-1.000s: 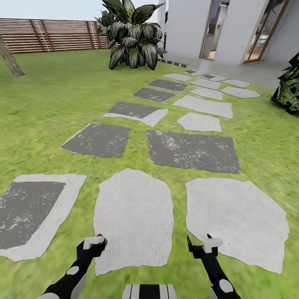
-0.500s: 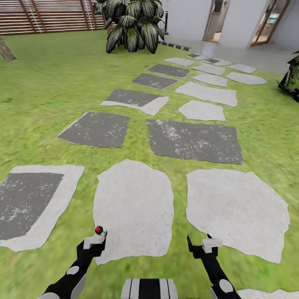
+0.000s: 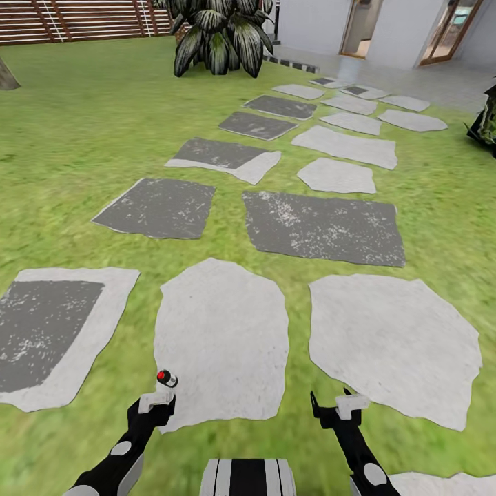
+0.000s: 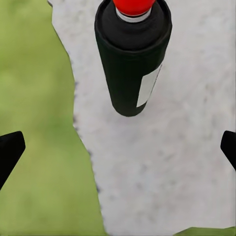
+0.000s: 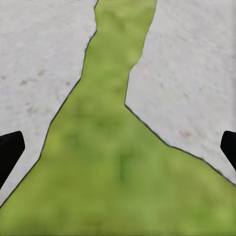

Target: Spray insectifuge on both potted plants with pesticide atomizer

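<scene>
In the head view the robot looks down over a green lawn [image 3: 76, 124] crossed by pale and dark grey stepping stones [image 3: 222, 342]. The left gripper [image 3: 157, 401] sits low at the left, its arm cut off by the picture's lower edge, and the right gripper [image 3: 339, 406] sits low at the right, cut off the same way.

Just beyond the left gripper, over the near edge of a pale stone, is a small dark cylinder with a red cap, the pesticide atomizer [image 3: 166, 378]. In this view it is too small to make out more than the red top and dark body. The left wrist view shows it far better: the atomizer [image 4: 132, 54] is a black can with a red cap and a pale label strip, seen partly from above, its cap cut off by the picture's edge. It lies ahead of the two black fingertips [image 4: 10, 150], which stand wide apart at the picture's edges and touch nothing, so the left gripper is released. Whether the can rests on the stone or hangs above it is hard to judge; it seems clear of the fingers.

The right wrist view shows grass between two pale stones, with a black fingertip [image 5: 11, 147] at each side, spread and empty.

At the far end, a large dark bush [image 3: 219, 38] and a slatted wooden fence [image 3: 62, 19] are cropped by the top edge, beside a building's doorways [image 3: 364, 27].
</scene>
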{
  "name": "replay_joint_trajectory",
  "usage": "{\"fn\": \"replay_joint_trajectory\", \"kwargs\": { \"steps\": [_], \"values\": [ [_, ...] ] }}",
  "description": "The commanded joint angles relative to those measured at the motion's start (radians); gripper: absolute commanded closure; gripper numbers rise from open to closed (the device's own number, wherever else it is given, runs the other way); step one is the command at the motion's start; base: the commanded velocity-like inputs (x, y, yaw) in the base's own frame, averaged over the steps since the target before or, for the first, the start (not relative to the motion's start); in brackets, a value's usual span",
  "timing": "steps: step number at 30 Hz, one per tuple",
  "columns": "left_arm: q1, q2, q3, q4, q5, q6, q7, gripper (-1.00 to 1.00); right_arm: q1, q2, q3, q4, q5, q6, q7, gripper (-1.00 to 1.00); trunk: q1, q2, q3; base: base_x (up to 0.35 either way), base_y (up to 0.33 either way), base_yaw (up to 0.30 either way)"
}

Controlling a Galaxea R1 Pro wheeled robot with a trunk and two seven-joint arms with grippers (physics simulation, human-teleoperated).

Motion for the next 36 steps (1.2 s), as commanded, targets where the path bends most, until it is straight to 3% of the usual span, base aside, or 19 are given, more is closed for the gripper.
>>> {"fn": "replay_joint_trajectory", "kwargs": {
  "steps": [1, 25, 36],
  "values": [
    [0.000, 0.000, 0.001, 0.001, 0.003, -0.003, 0.000, -1.00, 0.000, 0.000, -0.001, 0.000, 0.008, -0.002, 0.000, -1.00, 0.000, 0.000, -0.001, 0.074, 0.000, 0.000],
    [0.000, -0.001, 0.001, 0.001, 0.004, -0.002, 0.001, -1.00, 0.000, 0.000, -0.001, 0.000, 0.009, -0.002, 0.000, -1.00, 0.000, 0.000, -0.001, 0.115, 0.000, 0.000],
    [0.000, 0.000, 0.001, 0.001, 0.004, -0.003, 0.000, -1.00, 0.000, 0.000, -0.001, 0.000, 0.009, -0.002, 0.000, -1.00, 0.000, 0.000, -0.001, 0.013, 0.000, 0.000]
  ]
}}
